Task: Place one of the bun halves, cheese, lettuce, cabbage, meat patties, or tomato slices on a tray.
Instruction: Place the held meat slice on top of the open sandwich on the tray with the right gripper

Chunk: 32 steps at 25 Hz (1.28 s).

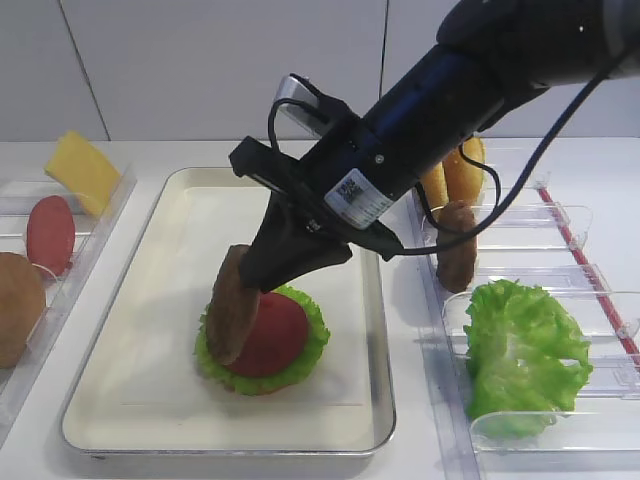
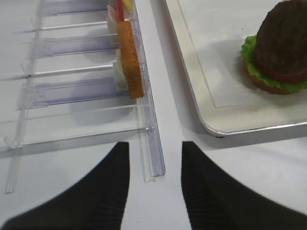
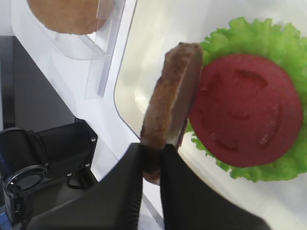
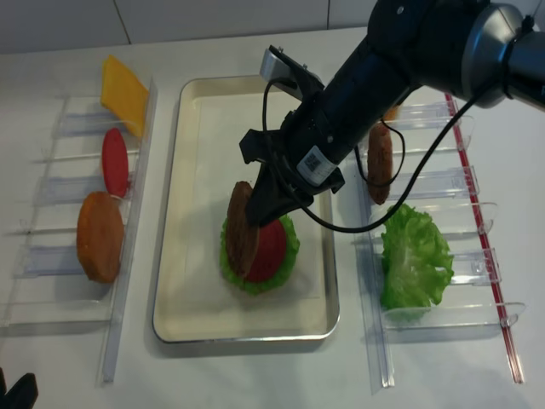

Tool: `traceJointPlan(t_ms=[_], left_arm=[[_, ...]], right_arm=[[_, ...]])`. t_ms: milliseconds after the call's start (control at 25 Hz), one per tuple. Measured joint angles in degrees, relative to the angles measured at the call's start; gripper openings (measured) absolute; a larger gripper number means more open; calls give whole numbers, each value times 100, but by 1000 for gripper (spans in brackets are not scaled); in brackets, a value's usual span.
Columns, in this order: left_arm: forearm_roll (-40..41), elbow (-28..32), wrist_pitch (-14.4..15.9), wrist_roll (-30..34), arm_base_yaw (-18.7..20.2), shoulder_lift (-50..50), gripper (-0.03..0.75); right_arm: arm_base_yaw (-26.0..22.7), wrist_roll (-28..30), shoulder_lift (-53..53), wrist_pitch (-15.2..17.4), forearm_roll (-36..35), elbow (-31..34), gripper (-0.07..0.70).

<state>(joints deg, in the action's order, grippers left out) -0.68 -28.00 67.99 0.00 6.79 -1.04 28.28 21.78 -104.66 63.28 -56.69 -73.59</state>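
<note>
At nine o'clock of the tray [image 1: 150, 400], your left gripper [image 2: 154, 187] hung over the worktop [image 2: 240, 163], jaws apart, empty. On the tray: lettuce [image 1: 310, 345], tomato slice [image 1: 275, 335]. Your right gripper [image 3: 152, 160] had its jaws clamped on a meat patty [image 1: 230, 305], held on edge, touching the tomato's nine-o'clock side.

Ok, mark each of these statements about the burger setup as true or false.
1. The right gripper is shut on a meat patty. True.
2. The patty lies flat on the tomato slice. False: it stands on edge, tilted beside the tomato.
3. The tomato slice sits on lettuce in the tray. True.
4. The left gripper holds the cheese. False: it is open and empty; the cheese sits in the left rack.
</note>
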Motion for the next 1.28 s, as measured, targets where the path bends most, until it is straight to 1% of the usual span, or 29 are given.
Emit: traceJointPlan(t_ms=[440,560,800,1280], left_arm=[[0,0,0,0,0,0,262],[0,0,0,0,0,0,262],[0,0,0,0,0,0,262],[0,0,0,0,0,0,262]], right_arm=[[0,80,-116,-9,40,-28,129],[0,70,-116,-9,188,-38,129],[-21,-248,-116,-49,815,-40,129],[-21,-280,-116,-179,971,-40,129]])
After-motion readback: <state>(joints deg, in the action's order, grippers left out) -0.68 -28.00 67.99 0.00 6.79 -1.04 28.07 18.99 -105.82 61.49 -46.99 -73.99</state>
